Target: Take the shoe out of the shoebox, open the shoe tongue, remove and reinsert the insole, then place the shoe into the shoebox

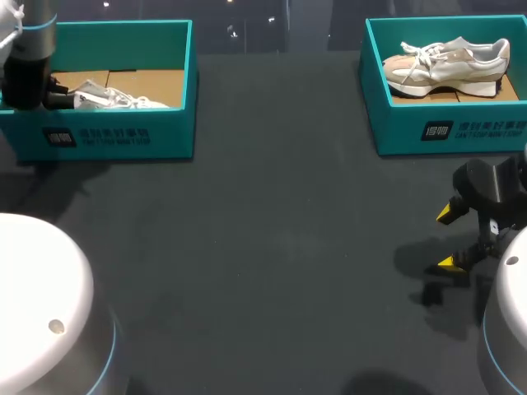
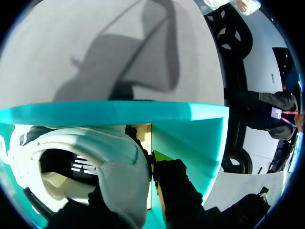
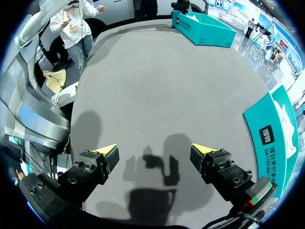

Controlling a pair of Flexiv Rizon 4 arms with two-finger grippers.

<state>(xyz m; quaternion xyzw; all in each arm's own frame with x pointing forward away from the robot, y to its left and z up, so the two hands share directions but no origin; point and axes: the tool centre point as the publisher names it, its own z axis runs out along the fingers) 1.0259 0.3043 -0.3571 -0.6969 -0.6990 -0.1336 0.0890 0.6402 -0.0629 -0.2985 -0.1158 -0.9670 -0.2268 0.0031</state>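
Down in the left shoebox (image 1: 115, 136), my left hand (image 1: 59, 97) sits at the white shoe (image 2: 95, 148)'s heel; it grips. I'd let go of the shoe, then lift the hand straight up clear of the wall. My right hand (image 3: 155, 155) hangs released over the tabletop (image 1: 263, 247).

White shoe (image 1: 111, 100) inside left teal shoebox (image 1: 177, 123)

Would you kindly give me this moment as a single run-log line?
left gripper: inside left teal cardboard shoebox, at white sneaker | right gripper: open, above dark table | right teal cardboard shoebox: white-and-beige sneaker inside
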